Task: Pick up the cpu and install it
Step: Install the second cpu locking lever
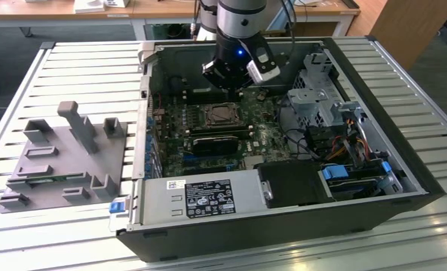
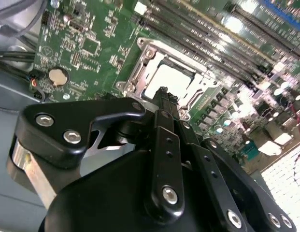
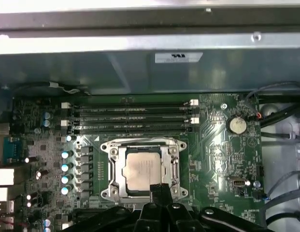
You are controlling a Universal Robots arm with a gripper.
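Observation:
The cpu lies flat inside the silver-framed socket on the green motherboard, its silver-grey top facing up. It also shows in the second wrist view and in the exterior view. My gripper hangs inside the open computer case, just above the socket's rear edge. In both wrist views the black fingers meet in one narrow tip at the cpu's edge, shut with nothing between them.
A grey holder block with upright posts sits on the slatted table at the exterior view's left. Inside the case are memory sticks, a coin cell, a metal drive cage, cables and the power supply.

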